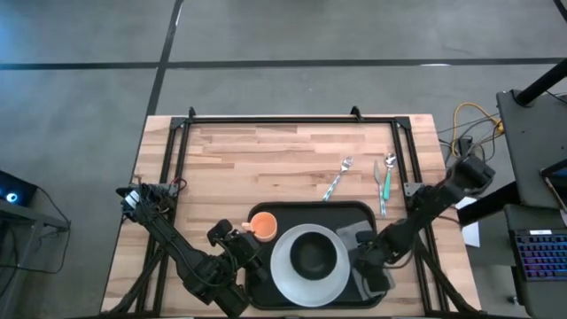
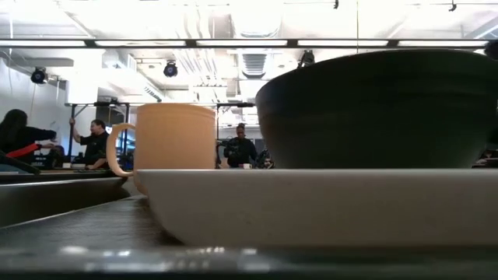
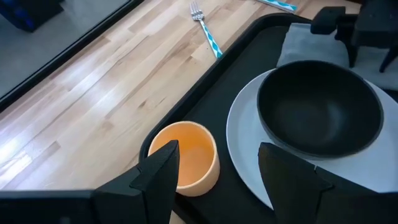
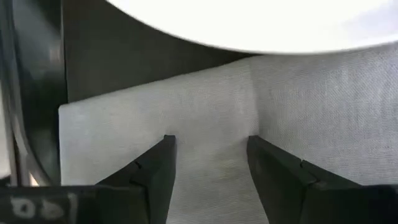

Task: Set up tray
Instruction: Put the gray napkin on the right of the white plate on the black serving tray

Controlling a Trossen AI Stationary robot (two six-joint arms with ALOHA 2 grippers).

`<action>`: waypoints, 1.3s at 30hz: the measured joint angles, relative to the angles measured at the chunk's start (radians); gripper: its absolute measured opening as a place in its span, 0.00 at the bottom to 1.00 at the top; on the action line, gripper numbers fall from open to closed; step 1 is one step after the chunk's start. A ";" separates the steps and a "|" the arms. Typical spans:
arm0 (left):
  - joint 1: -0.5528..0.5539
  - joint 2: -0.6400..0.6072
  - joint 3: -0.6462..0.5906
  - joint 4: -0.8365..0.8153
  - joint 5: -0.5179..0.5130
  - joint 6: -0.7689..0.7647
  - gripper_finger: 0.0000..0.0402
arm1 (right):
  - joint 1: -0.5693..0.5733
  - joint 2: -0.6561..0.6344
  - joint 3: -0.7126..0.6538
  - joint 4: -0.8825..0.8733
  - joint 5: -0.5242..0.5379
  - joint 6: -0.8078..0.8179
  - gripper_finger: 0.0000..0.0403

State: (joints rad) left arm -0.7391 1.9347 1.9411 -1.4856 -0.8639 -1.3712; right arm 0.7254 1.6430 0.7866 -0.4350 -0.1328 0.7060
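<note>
tray (image 1: 292, 210): plate+bowl (image 1: 312, 254), cup (image 1: 263, 224), napkin (image 4: 205, 118) | left hand (image 3: 214, 165) released | right hand (image 4: 210, 163) released over napkin

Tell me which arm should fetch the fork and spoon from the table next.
Right, probably. The fork and spoon lie on bare wood beyond the tray's far right corner, nearer the right end effector, open above the napkin. The left end effector sits by the orange cup.

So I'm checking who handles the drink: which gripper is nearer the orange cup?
Left. The left gripper sits open just beside the orange cup, while the right gripper is across the white plate, over the napkin.
</note>
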 joint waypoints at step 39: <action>-0.002 0.000 -0.013 0.054 0.063 0.000 0.50 | -0.049 0.013 0.182 -0.020 0.315 0.026 0.42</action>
State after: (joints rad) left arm -0.7414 1.9343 1.9277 -1.4318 -0.8009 -1.3712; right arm 0.6765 1.6563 0.9687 -0.4546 0.1822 0.7323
